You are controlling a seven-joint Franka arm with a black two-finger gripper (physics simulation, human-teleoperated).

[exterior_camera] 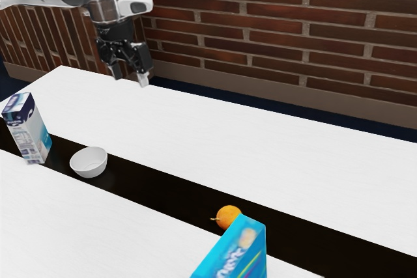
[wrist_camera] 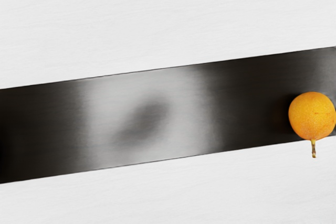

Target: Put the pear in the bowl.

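My gripper (exterior_camera: pixel 129 76) is high above the table's far part in the exterior view's upper left, its two fingers apart with nothing between them. The pear (exterior_camera: pixel 228 217), round and orange-yellow with a thin stem, lies on the dark strip, partly hidden by a blue box. In the wrist view the pear (wrist_camera: pixel 312 115) rests at the strip's edge, its stem reaching over the white surface. A small white bowl (exterior_camera: pixel 89 163) stands upright on the same strip toward the exterior view's left, well apart from the pear; its visible inside holds nothing.
The blue box (exterior_camera: pixel 236 250) stands beside the pear at the exterior view's lower edge. A white-and-blue carton (exterior_camera: pixel 27 129) is upright left of the bowl. The white table (exterior_camera: pixel 195 128) has a dark glossy strip (exterior_camera: pixel 163 190) across it, and a brick wall rises behind.
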